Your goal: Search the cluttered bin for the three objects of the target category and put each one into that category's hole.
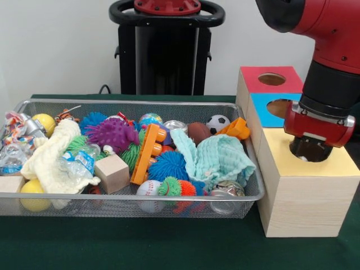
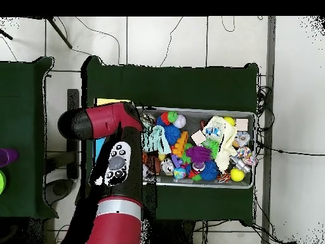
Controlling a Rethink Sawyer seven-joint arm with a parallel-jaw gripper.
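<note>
The red and black arm's gripper [image 1: 311,147] sits right over the yellow top of the pale wooden cube box [image 1: 332,163], covering the spot where its round hole should be; its fingers are hidden, so I cannot tell whether it grips anything or stands apart. In the wide silver wire-mesh bin [image 1: 135,198], a cream knitted cloth [image 1: 53,157] and a pale mint waffle-textured cloth [image 1: 219,160] lie among the spiky balls and blocks. By my reading, at least two cloths remain to be posted.
</note>
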